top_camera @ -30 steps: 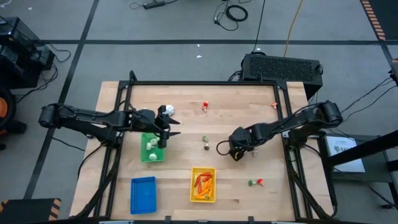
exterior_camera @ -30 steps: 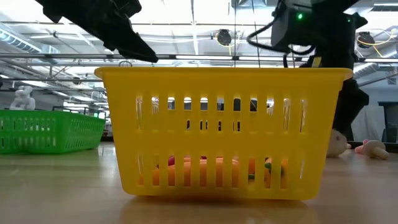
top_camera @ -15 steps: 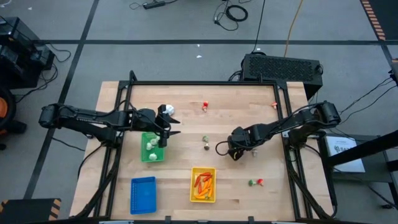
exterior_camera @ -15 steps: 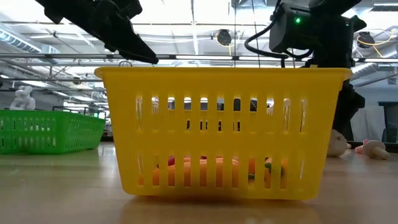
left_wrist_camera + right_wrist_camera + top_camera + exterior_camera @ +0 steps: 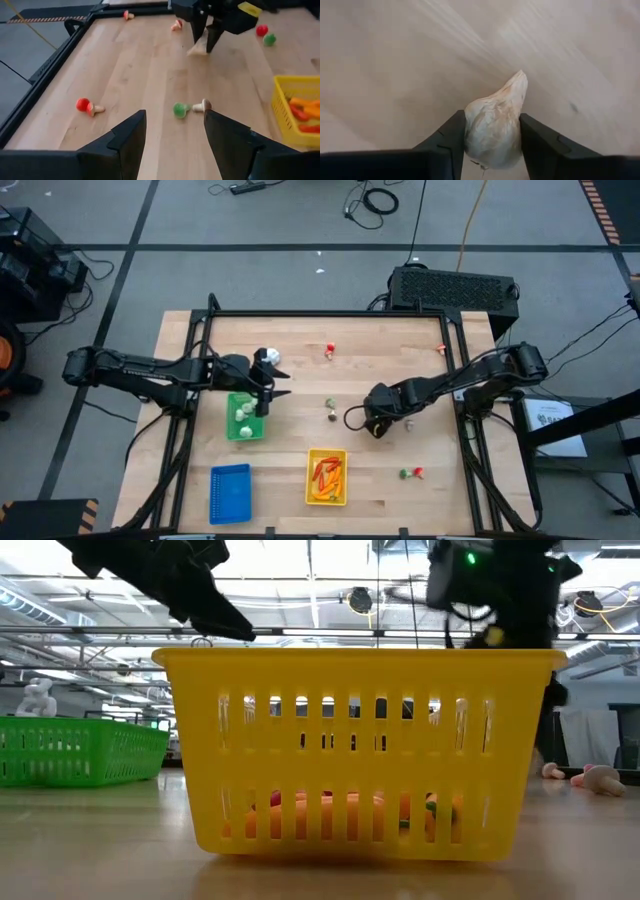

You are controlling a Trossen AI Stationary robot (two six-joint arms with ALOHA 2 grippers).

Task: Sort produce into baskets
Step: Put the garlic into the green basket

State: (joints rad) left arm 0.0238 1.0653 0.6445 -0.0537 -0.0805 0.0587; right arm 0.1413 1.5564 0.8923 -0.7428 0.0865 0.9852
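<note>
right gripper (image 5: 492, 145) is pinching a white bulb (image 5: 495, 125) over the table (image 5: 400, 450); left gripper (image 5: 172, 132) is hanging spread above the green basket (image 5: 243, 420).

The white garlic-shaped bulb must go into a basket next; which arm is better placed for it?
The right. Its end effector is already shut on the white garlic-shaped bulb. The left end effector is open and empty, above the green plastic basket.

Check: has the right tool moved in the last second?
Yes. In the high view the right tool has crept left, toward the small piece mid-table, shut on a white bulb.
</note>
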